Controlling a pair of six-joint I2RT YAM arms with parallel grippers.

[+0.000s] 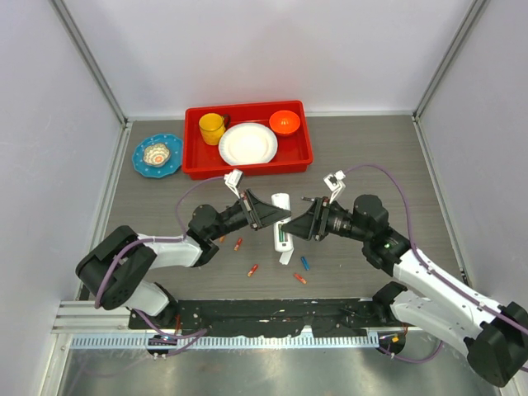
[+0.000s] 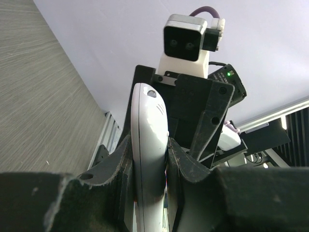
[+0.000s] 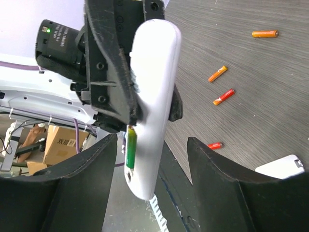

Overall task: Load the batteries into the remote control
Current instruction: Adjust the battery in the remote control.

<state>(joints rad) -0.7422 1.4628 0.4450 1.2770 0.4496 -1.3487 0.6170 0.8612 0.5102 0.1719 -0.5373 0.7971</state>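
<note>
The left pincer (image 1: 279, 216) is clenched on the remote (image 3: 154, 72) and holds it lifted off the worktop (image 3: 270, 63), probably so that the right arm can reach the recess. One green battery (image 3: 130, 147) already sits in it. The right pincer (image 3: 152, 145) is released and empty, with its fingers (image 3: 227, 188) on both sides of the remote's free end. Other batteries (image 3: 223, 96) lie loose on the worktop, so I think one of them must be fetched next.

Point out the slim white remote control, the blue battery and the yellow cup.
remote control (image 2: 147, 145), left wrist view, body.
blue battery (image 1: 304, 263), top external view, middle.
yellow cup (image 1: 212, 132), top external view, side wall.
</note>
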